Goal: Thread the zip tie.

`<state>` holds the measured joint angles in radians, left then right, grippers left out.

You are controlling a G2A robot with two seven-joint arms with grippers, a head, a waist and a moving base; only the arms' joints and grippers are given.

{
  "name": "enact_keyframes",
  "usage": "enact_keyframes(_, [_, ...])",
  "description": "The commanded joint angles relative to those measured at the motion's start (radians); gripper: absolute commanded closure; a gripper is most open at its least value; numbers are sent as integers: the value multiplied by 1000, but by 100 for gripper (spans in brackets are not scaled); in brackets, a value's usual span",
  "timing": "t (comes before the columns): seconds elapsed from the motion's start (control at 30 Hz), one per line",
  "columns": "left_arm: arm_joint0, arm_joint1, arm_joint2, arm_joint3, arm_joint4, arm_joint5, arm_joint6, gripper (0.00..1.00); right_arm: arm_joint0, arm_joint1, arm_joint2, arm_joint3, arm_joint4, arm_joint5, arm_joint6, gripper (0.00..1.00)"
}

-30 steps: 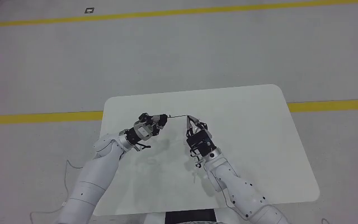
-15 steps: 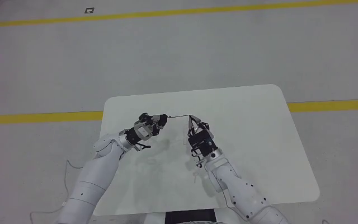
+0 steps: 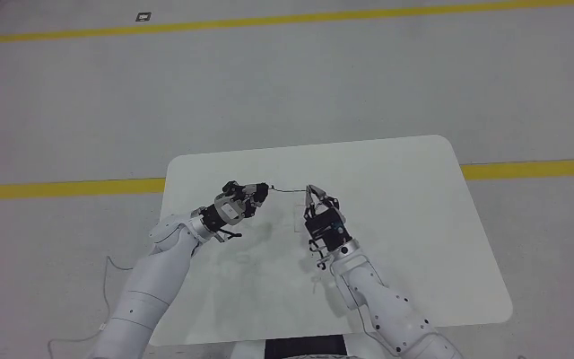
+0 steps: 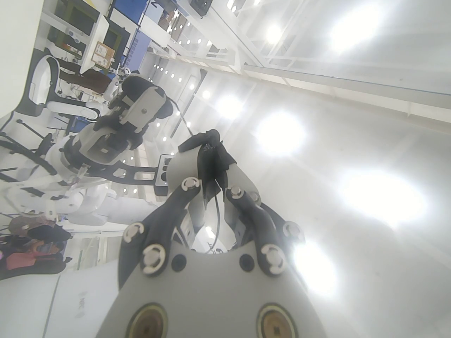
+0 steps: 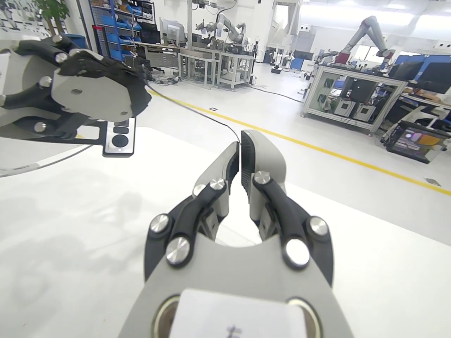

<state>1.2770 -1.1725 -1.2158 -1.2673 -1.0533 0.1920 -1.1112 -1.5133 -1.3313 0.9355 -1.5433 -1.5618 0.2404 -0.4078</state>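
Note:
A thin black zip tie (image 3: 285, 188) spans the gap between my two grippers above the white table (image 3: 404, 179). My left gripper (image 3: 262, 189) is shut on one end of it; in the left wrist view a strand of the zip tie (image 4: 217, 212) runs down between the closed fingers (image 4: 190, 167). In the right wrist view the zip tie (image 5: 197, 110) curves from the left gripper (image 5: 142, 86) to my right gripper (image 5: 240, 149), which is shut on its free tip. The right gripper (image 3: 313, 191) sits just right of the left one.
The table's rounded edges lie well away from both grippers, with bare surface to the right and front. Grey floor with a yellow line (image 3: 269, 20) surrounds the table. Workbenches and shelves stand far off in the room.
The right gripper's fingers have stayed closed on the zip tie's tip and shifted slightly right. The left gripper has kept still.

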Motion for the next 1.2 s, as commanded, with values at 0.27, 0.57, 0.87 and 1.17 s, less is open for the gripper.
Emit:
enact_keyframes(0.27, [0, 0, 0, 0, 0, 0, 0, 100, -43, 6, 57, -25, 0, 15, -18, 0])
enact_keyframes(0.57, [0, 0, 0, 0, 0, 0, 0, 100, -93, 16, 124, -64, -8, 24, -18, 0])
enact_keyframes(0.87, [0, 0, 0, 0, 0, 0, 0, 100, -93, 16, 124, -64, -8, 24, -18, 0])
enact_keyframes(1.17, [0, 0, 0, 0, 0, 0, 0, 100, -150, 31, 207, -133, 91, -117, -19, 0])
